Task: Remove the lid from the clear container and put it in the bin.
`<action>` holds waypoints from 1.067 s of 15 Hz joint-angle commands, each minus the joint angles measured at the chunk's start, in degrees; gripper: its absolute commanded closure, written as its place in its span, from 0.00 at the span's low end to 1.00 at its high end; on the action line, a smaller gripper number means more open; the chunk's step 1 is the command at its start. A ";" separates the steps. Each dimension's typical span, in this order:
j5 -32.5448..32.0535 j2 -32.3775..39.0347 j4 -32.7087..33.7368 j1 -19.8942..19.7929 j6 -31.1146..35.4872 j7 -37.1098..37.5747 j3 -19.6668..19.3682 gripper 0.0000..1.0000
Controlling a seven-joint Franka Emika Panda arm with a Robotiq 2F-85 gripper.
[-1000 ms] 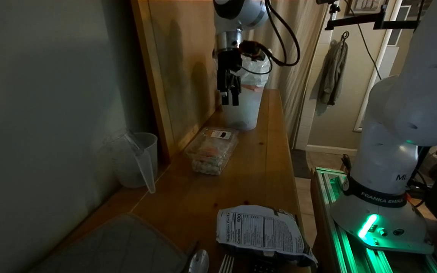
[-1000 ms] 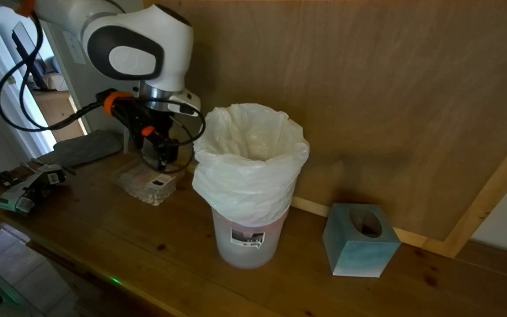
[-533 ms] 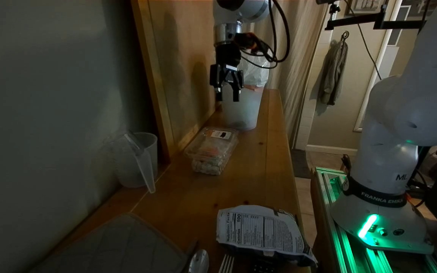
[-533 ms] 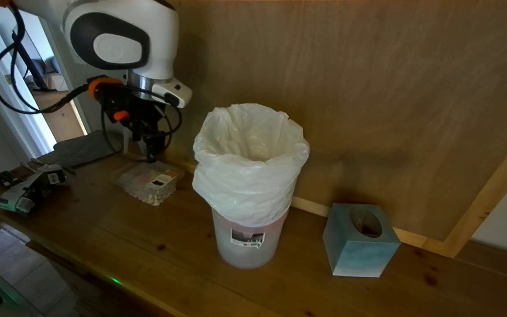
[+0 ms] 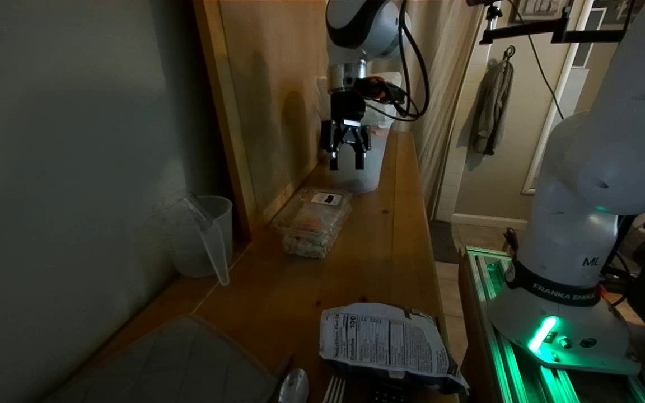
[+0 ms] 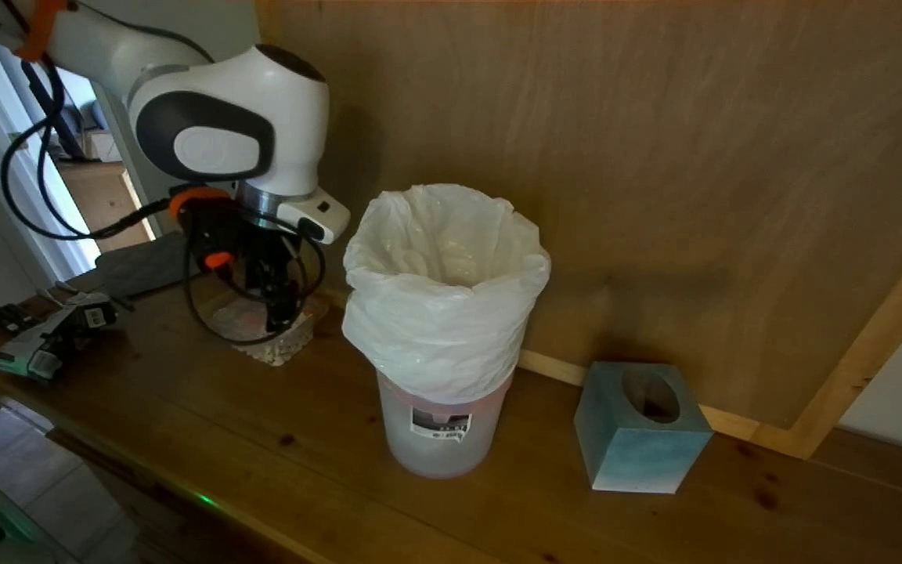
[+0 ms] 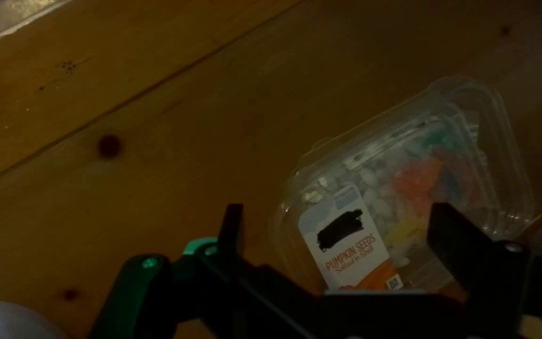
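Near the clear container, and higher than it, I see the gripper hanging, its jaws spread wide; the lid sits on the container, with the bin standing near.

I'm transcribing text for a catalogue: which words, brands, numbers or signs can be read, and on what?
"PUMPKIN SEEDS": label on the clear container
"Salted in Shell": same label
"Nutrition Facts": food bag
"100": food bag
"FRANKA EMIKA": black band on the robot arm
"ML": robot arm, above that band
Too small or blurred: QR code, sticker on the bin, finer food bag print
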 commanded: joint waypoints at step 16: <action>13.60 8.80 -1.58 -0.80 7.17 -31.41 -3.10 0.00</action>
